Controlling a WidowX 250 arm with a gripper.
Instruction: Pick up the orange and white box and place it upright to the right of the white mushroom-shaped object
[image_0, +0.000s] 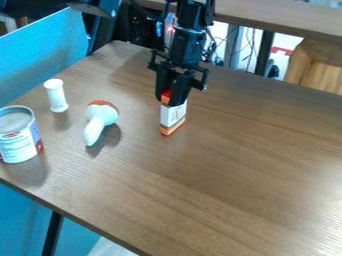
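Holding the carton: my gripper (172, 100) has its two fingers around the upper end of the small white-and-orange carton (173, 116), one finger on each side; I judge them closed on it, a firm grasp from above.
Carton's place: directly beneath my wrist, near the far side of the brown table (227, 175), its top between my fingertips and its lower part clear of them.
Carton's long axis: close to upright, running down from my fingers and nearly in line with them, with a slight lean in the camera view.
Carton's foot: at or just above the table top; I cannot tell whether it touches.
Mushroom: the toy mushroom (99, 120) is the nearest loose thing to the carton, apart from it toward the left of the camera view, its reddish cap toward the far side and its white stem pointing toward the near edge.
White tube: the slim tube (56, 96) stands upright beyond the mushroom, farther from me.
Can: the labelled can (18, 142) stands upright at the table's left side in the camera view, well apart from my gripper.
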